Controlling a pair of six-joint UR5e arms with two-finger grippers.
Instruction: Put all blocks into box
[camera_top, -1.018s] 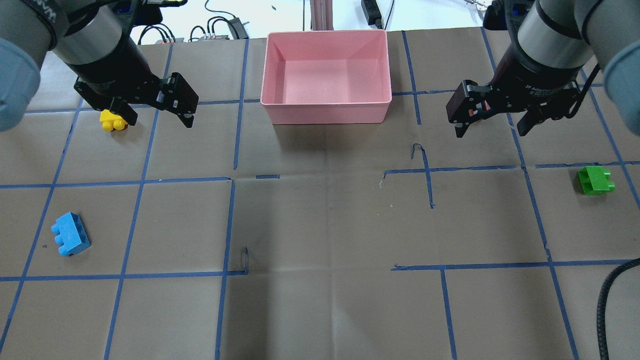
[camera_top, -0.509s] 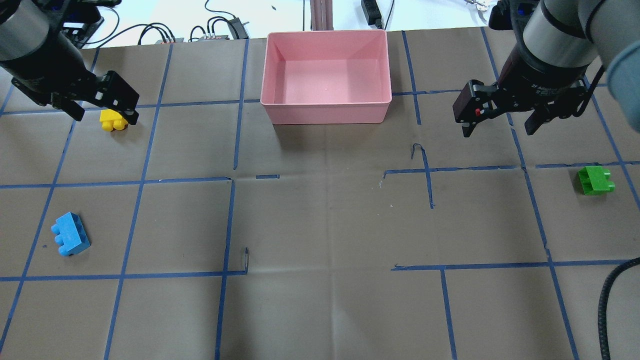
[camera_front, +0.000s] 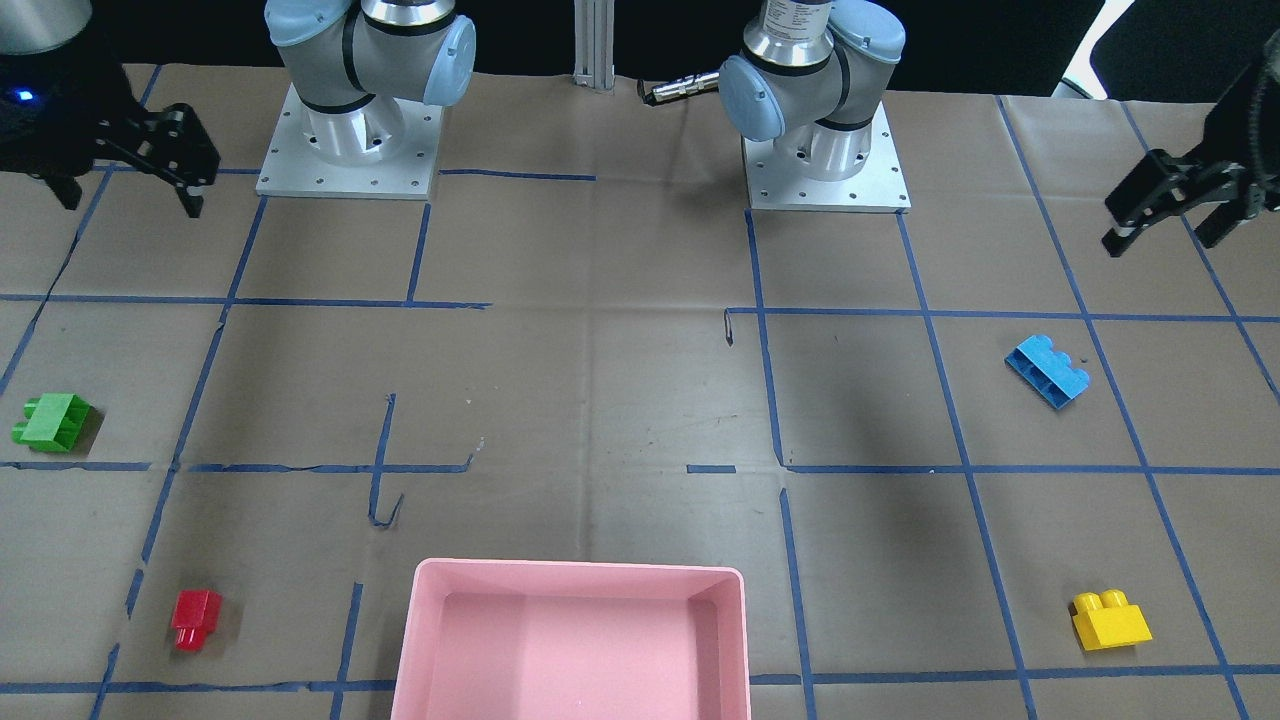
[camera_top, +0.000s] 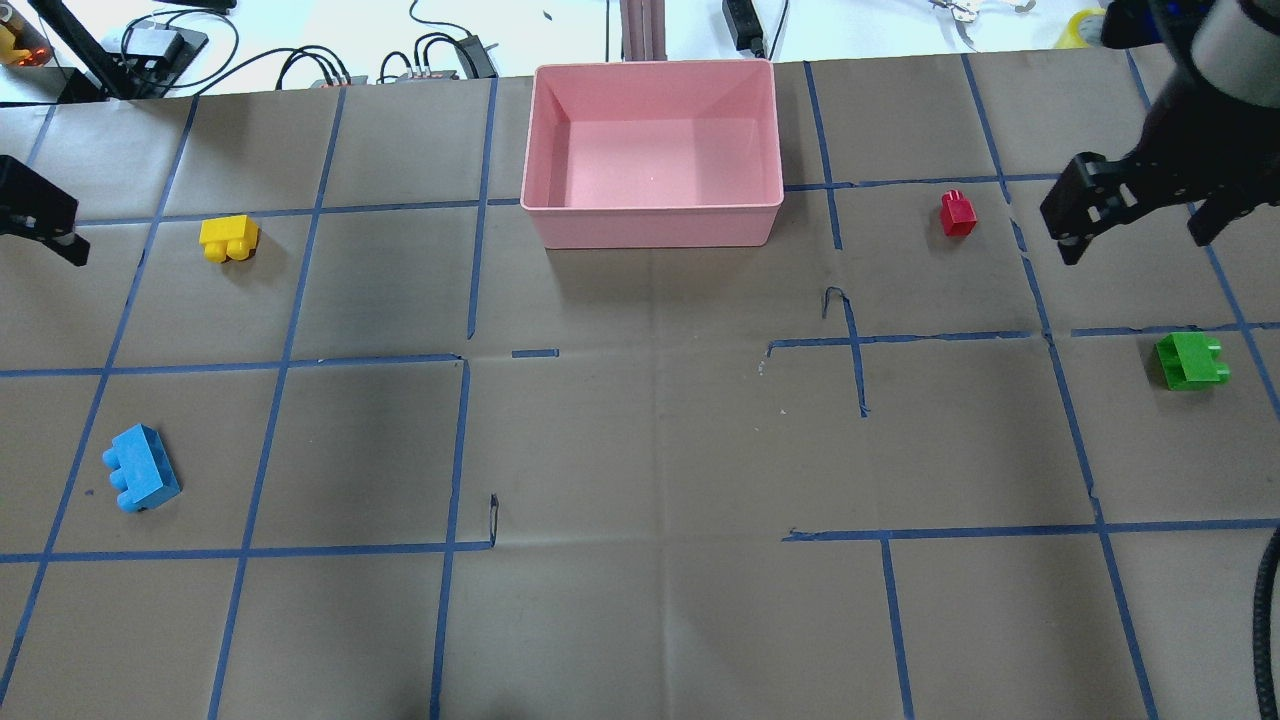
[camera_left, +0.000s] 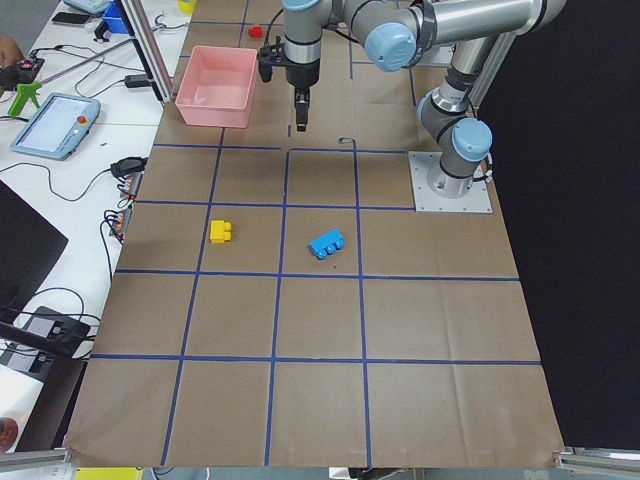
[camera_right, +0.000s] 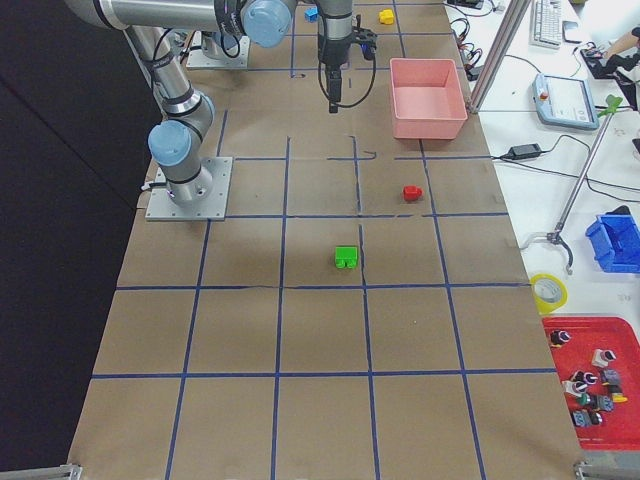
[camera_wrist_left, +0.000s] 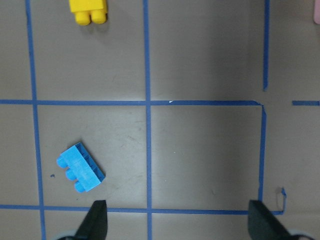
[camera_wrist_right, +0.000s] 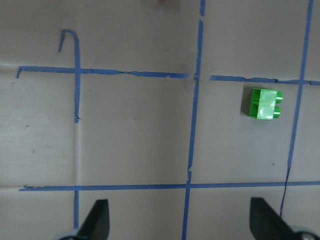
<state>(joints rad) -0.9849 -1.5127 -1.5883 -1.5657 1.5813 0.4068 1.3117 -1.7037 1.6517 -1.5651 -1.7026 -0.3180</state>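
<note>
The pink box (camera_top: 650, 226) stands at the far middle of the table, with nothing in it. Four blocks lie on the brown paper: yellow (camera_top: 228, 239) left of the box, blue (camera_top: 140, 481) nearer on the left, red (camera_top: 957, 213) right of the box, green (camera_top: 1190, 361) far right. My left gripper (camera_front: 1160, 240) hangs open and holds nothing, at the table's left edge, outward of the yellow block. My right gripper (camera_top: 1135, 240) is open too, between the red and green blocks. The left wrist view shows the blue block (camera_wrist_left: 80, 168); the right wrist view shows the green block (camera_wrist_right: 265, 103).
Blue tape lines cross the paper-covered table. Cables and power units (camera_top: 440, 55) lie beyond the far edge behind the box. A black cable (camera_top: 1266, 620) hangs at the near right. The two arm bases (camera_front: 345, 140) sit on the robot's side.
Both arms swung outward: the left gripper left the yellow block and reached the view's left edge, the right gripper moved right and uncovered the red block. Both stayed open.
</note>
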